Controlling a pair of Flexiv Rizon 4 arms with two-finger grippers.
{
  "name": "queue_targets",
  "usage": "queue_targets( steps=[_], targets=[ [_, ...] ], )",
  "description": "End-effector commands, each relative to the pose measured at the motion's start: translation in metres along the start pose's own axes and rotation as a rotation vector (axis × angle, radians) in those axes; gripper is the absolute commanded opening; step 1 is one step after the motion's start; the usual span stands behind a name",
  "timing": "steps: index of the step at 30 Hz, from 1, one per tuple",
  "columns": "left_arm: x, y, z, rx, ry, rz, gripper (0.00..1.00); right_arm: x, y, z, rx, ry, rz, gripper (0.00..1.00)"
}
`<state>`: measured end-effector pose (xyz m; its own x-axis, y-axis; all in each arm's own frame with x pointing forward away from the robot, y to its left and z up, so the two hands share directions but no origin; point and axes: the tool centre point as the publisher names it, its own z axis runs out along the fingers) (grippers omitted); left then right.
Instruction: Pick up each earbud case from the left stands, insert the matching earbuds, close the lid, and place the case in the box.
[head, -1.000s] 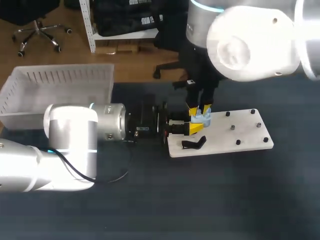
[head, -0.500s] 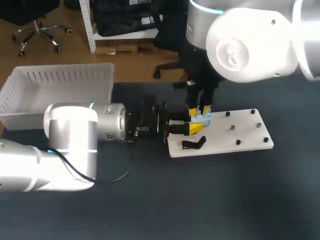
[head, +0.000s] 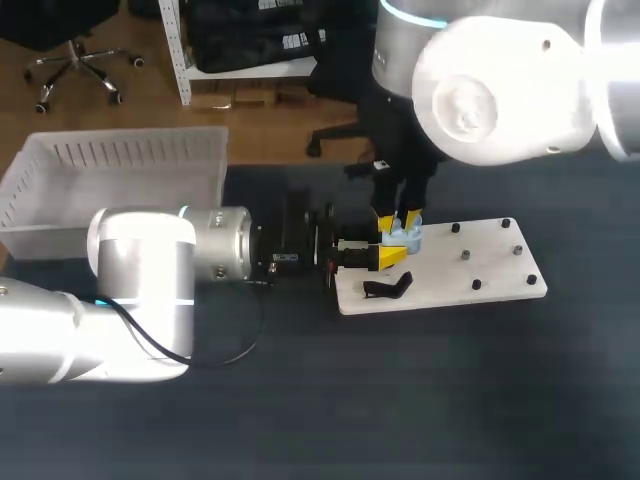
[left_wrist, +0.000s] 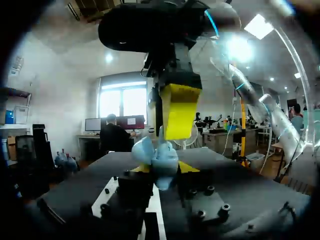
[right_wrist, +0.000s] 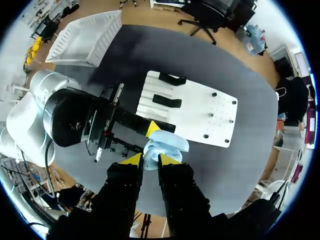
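A light blue earbud case (head: 402, 238) with its lid open is held over the left end of the white board (head: 480, 262). My left gripper (head: 386, 257) comes in level from the left and is shut on it; in the left wrist view the case (left_wrist: 159, 159) sits between its yellow tips. My right gripper (head: 398, 217) points straight down onto the case. In the right wrist view its fingers (right_wrist: 132, 160) pinch a small light blue earbud (right_wrist: 150, 159) at the open case (right_wrist: 169, 141).
A black stand (head: 388, 288) lies on the board's left part, with a second one (right_wrist: 172, 79) shown in the right wrist view. Small black pegs (head: 466, 256) dot the board's right half. The white slatted box (head: 120, 180) stands at the back left.
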<state>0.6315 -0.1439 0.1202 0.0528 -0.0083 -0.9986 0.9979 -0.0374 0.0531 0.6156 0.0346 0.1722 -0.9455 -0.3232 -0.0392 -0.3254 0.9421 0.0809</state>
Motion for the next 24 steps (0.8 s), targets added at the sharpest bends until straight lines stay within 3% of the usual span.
queue_targets(
  steps=[1,24],
  targets=[
    [0.0005,0.0005,0.0003,0.000,-0.001,0.000,0.00,-0.0008,0.0001,0.0011,0.001,-0.001,0.000,0.00],
    [0.0005,0.0005,0.0003,0.000,-0.001,0.000,0.00,-0.0012,-0.0001,0.0089,0.005,0.012,-0.002,0.00]
  ],
)
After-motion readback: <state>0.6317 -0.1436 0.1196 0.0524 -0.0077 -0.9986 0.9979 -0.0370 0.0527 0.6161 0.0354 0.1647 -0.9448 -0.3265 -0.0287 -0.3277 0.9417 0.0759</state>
